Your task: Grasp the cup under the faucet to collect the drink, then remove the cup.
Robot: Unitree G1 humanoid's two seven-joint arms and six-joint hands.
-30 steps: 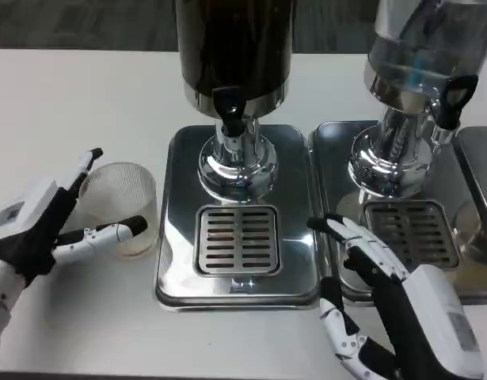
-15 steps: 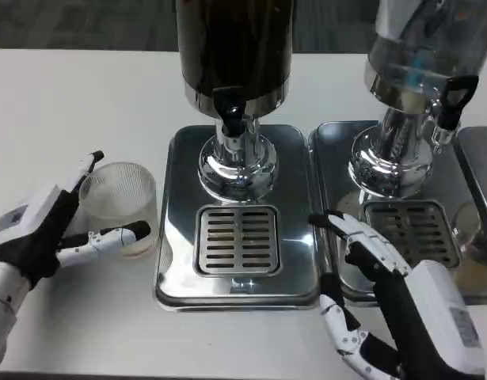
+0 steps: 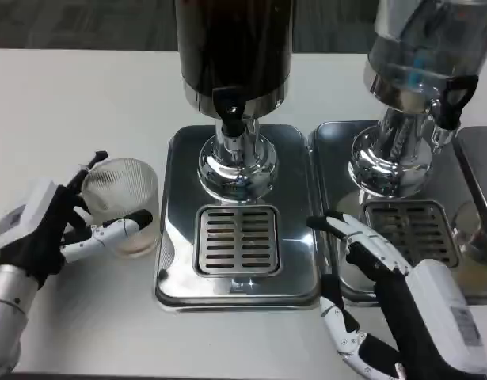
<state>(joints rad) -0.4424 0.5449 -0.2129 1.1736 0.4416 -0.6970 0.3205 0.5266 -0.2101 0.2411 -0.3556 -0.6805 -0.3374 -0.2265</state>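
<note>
A clear ribbed cup (image 3: 123, 203) stands on the white table left of the steel drip tray (image 3: 173, 269). My left hand (image 3: 49, 229) wraps it: the thumb lies across its front and a finger touches its back rim. The black faucet (image 3: 231, 111) of the dark dispenser hangs over the slotted grille (image 3: 237, 239), which is bare. The cup is well to the left of the faucet. At the lower right, my right hand (image 3: 393, 297) holds nothing, with fingers spread over the seam between the two trays.
A second dispenser (image 3: 421, 55) with clear liquid stands at the right on its own tray (image 3: 330, 158), with a grille (image 3: 413, 231). A glass (image 3: 474, 229) sits at the right edge. Open table lies at the back left.
My left hand has moved in and closed tighter around the cup, which shifted slightly right. The right hand has hardly moved.
</note>
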